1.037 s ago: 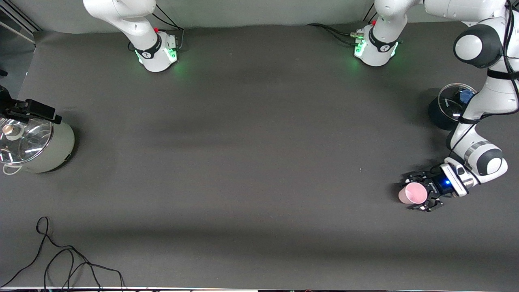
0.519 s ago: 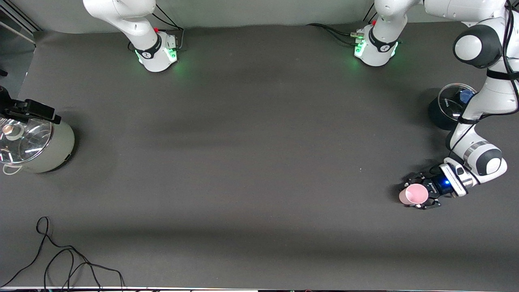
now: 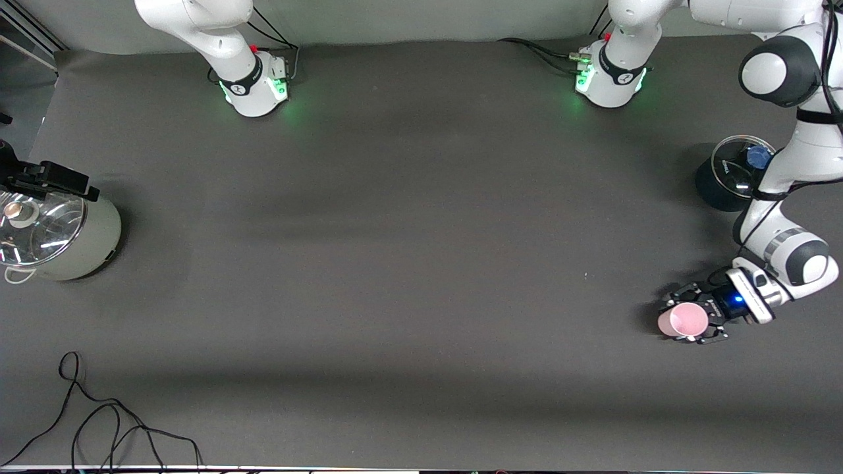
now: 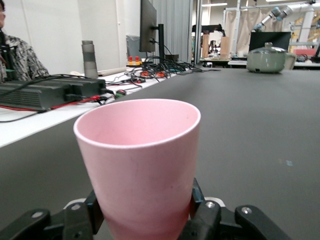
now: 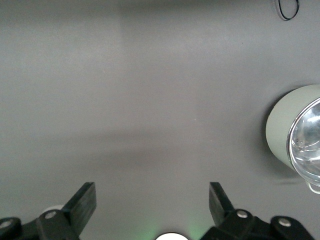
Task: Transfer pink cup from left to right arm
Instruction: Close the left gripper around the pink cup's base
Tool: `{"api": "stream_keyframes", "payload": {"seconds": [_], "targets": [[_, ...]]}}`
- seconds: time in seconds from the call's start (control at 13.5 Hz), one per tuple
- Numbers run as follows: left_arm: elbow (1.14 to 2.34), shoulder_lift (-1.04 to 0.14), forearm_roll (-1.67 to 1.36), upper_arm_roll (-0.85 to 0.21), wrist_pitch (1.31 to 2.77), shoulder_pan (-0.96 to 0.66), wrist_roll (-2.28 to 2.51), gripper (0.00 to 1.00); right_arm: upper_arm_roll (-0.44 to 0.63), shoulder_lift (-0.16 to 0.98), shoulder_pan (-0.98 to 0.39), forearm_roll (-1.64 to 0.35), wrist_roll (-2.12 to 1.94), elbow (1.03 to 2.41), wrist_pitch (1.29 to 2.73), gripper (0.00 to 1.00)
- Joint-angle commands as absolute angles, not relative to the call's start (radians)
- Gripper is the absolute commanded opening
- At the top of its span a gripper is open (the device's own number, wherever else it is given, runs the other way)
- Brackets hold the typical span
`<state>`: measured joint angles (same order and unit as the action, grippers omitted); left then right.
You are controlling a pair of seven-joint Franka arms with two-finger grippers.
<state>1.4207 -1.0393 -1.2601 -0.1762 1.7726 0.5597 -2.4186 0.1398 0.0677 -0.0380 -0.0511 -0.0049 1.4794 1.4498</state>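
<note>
The pink cup (image 3: 681, 320) stands upright, mouth up, near the left arm's end of the table. My left gripper (image 3: 685, 322) is shut on it, one finger on each side of its lower wall. In the left wrist view the cup (image 4: 142, 160) fills the middle, with the gripper (image 4: 142, 216) clamped on its base and a finger (image 4: 92, 214) pressed against it. My right gripper (image 5: 152, 201) is open and empty, high over bare table near the grey-green pot; its fingers show at the left edge of the front view.
A grey-green pot with a glass lid (image 3: 82, 240) stands at the right arm's end and shows in the right wrist view (image 5: 286, 131). A dark pot with a glass lid (image 3: 723, 176) stands by the left arm. A black cable (image 3: 99, 421) lies at the near edge.
My left gripper's fingers closed from wide open onto the pink cup. The cup and gripper then shifted slightly toward the left arm's end and the front camera.
</note>
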Motion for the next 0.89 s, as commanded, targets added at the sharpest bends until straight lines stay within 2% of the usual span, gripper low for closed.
{"api": "stream_keyframes", "payload": {"seconds": [0.0, 0.44, 0.59, 0.81], "targets": [[1.450, -0.928, -1.262, -0.170, 1.758, 0.551, -2.266, 0.34, 0.144, 0.075, -0.038, -0.060, -0.018, 1.460, 1.434, 1.00], [1.560, -0.709, -1.275, -0.189, 1.792, 0.502, -1.995, 0.27, 0.146, 0.077, -0.037, -0.063, -0.017, 1.462, 1.434, 1.00], [1.652, -0.603, -1.296, -0.202, 1.883, 0.460, -1.915, 0.27, 0.146, 0.077, -0.038, -0.063, -0.014, 1.462, 1.434, 1.00], [1.813, -0.462, -1.414, -0.291, 2.014, 0.454, -1.911, 0.27, 0.146, 0.081, -0.037, -0.067, -0.015, 1.463, 1.434, 1.00]]}}
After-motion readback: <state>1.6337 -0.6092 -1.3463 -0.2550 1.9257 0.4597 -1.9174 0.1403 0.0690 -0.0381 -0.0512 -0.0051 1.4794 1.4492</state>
